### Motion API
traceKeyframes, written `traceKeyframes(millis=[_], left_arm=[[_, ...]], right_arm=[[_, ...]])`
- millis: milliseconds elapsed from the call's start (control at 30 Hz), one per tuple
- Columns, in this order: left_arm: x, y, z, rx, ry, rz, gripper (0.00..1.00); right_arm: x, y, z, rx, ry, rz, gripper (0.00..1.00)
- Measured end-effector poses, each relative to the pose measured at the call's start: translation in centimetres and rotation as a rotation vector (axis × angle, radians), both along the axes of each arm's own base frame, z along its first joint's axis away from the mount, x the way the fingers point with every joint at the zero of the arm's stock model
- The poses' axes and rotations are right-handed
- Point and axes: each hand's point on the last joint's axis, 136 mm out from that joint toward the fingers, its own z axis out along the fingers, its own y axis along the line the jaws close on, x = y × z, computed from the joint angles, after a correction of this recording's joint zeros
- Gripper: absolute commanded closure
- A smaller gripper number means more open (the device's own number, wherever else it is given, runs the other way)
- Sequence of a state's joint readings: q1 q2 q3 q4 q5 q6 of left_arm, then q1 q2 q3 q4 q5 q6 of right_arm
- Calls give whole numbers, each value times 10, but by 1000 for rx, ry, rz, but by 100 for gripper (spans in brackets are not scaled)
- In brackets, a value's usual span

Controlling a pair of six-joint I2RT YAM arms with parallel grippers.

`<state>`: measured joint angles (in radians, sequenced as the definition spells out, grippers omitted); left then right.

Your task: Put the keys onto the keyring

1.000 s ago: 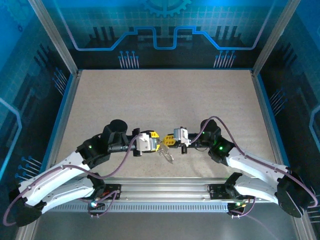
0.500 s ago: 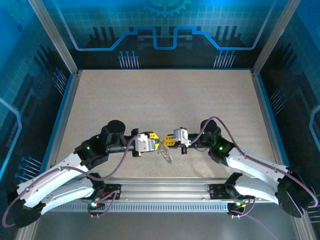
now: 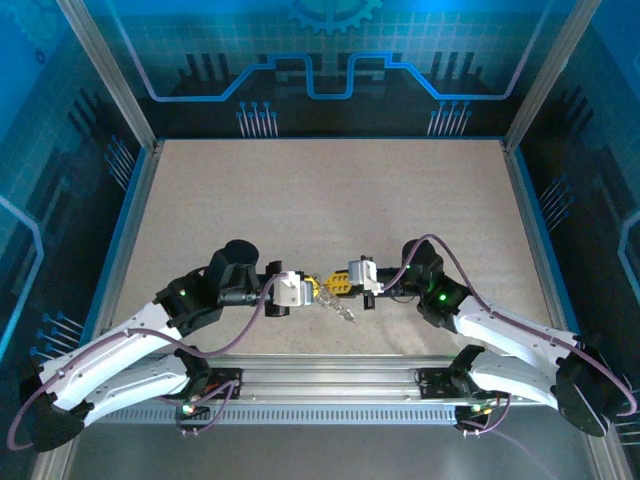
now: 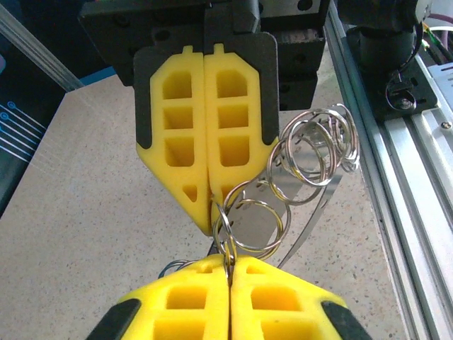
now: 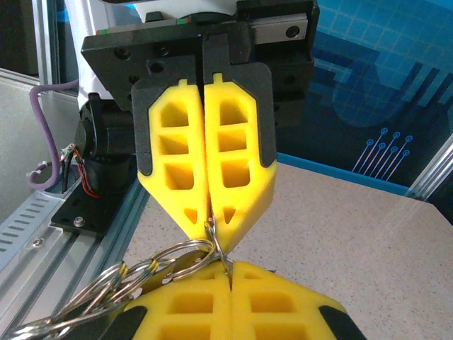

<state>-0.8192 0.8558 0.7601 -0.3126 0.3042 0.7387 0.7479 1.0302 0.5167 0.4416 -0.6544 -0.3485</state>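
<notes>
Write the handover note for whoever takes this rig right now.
Left gripper: shut on one end of the keyring, a bunch of linked metal rings.
Right gripper: shut on the same end, tip to tip with the left.
Keyring: held between the two grippers, apparently above the table near its front edge, with the rest of the bunch hanging to one side.
Done: both grippers have hold of the keyring.
Left: threading the keys on. I cannot tell whether any key is on it yet.
</notes>
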Motion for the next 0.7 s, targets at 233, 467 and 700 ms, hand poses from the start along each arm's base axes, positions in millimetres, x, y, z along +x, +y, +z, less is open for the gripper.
traceKeyframes(millis=[233,467,700], left_arm=[[-3,2,-5,19,17,-8,100],[-9,5,-13,47,52,-19,100],[-10,5,-10,96,78,-36,100]], right_arm=[[-6,2,-8,-33,-33,23,100],[-12,5,-14,-110,-98,52,90],[-13,5,-13,-176,-164,73,83]])
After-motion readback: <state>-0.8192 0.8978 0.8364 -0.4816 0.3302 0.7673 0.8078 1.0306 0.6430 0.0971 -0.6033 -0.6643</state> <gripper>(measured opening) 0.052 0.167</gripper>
